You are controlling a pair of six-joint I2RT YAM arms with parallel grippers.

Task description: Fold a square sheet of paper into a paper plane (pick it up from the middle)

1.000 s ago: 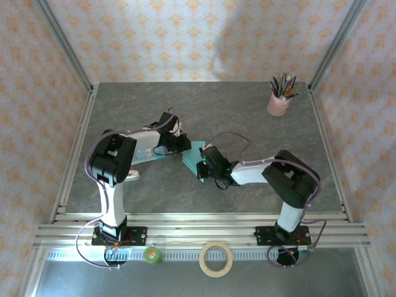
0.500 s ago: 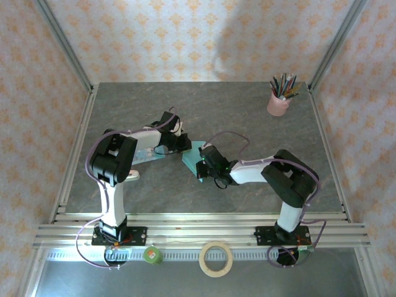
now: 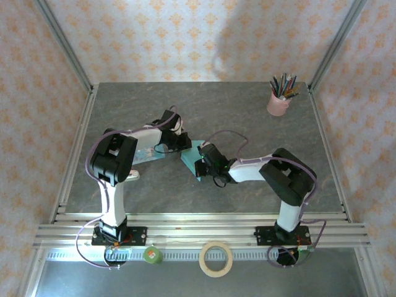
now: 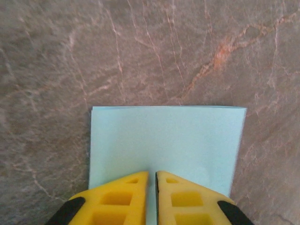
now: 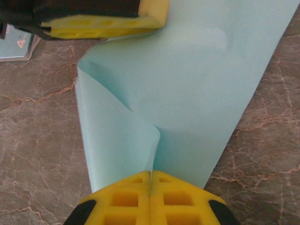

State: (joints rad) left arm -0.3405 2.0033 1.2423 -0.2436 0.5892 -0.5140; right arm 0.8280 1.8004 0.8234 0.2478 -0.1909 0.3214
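Observation:
The square sheet of paper [image 3: 192, 154], light turquoise and partly folded, lies mid-table between both arms. My right gripper [image 5: 150, 173] is shut on a raised flap of the paper [image 5: 197, 93], which curls up into its jaws; in the top view the right gripper [image 3: 199, 166] is at the sheet's near right edge. My left gripper [image 4: 152, 174] stands over the flat paper [image 4: 168, 140] with only a thin slit between its jaws and nothing in them. It meets the sheet's far left side [image 3: 185, 143]. Both of its fingertips are over the sheet.
A small pale blue printed card [image 3: 145, 154] lies left of the sheet, under the left forearm. A pink cup of pens [image 3: 278, 102] stands at the back right. A tape roll [image 3: 216, 258] and a green object [image 3: 152, 254] sit on the near rail.
The right gripper has crept slightly left and away from the bases, still holding the flap. The left arm has hardly moved.

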